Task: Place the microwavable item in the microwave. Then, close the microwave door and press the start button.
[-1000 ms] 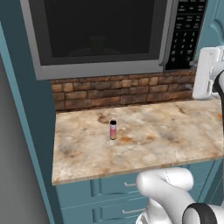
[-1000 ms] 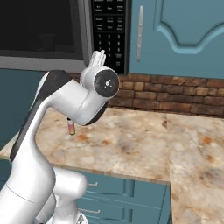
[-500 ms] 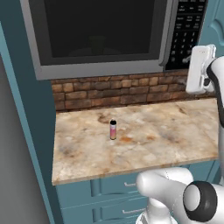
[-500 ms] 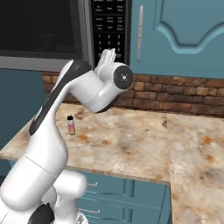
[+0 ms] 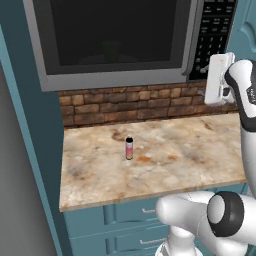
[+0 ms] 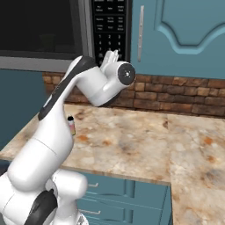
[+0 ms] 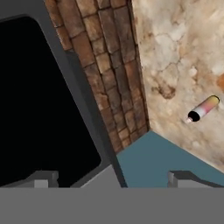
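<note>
The microwave door is shut, its dark glass giving back almost nothing; behind it, from the left base view, a faint upright shape sits near the middle of the cavity, too dim to say whether it is the cup. The microwave itself is cut off at the top in both base views, so only the lower part of the black keypad shows, and the smallest marks on its keys are too small to read.

The gripper is up beside the keypad's lower edge. In the hand view its two dark finger tips stand far apart at the bottom, spread about as wide as they go, with nothing between them. From the right base view the fingers show above the arm's own wrist, but I cannot tell whether they touch the panel.

Below, a slim pink bottle with a black cap stands upright on the marbled counter, well apart from the arm; in the right base view the arm half hides it. A brick backsplash runs under the microwave.
</note>
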### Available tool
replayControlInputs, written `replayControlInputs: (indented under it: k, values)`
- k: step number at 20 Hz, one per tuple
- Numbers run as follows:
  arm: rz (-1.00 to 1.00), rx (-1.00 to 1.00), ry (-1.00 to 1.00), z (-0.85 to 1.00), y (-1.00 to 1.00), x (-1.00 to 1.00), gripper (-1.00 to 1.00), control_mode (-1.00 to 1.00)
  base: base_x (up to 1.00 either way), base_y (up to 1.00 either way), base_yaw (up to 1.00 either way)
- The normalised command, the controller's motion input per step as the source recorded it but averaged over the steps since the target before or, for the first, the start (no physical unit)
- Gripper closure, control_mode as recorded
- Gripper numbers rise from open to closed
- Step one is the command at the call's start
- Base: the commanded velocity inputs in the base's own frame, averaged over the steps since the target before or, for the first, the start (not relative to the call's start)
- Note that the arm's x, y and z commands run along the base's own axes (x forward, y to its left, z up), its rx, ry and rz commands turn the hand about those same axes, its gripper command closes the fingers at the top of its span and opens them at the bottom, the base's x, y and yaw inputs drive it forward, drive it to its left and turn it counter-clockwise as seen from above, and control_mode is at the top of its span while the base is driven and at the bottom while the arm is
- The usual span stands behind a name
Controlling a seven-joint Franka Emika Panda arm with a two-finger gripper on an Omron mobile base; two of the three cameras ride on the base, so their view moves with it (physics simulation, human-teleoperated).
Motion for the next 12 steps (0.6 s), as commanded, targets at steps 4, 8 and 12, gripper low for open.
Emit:
replayControlInputs:
  k: [4,8,12]
  values:
    - [0.0,0.0,0.0,-0.02,0.03,0.33,-1.0,-1.0,0.0,0.0,0.0]
    - [0.0,0.0,0.0,0.0,0.03,0.37,-1.0,-1.0,0.0,0.0,0.0]
    - [0.0,0.0,0.0,-0.03,0.0,0.29,-1.0,-1.0,0.0,0.0,0.0]
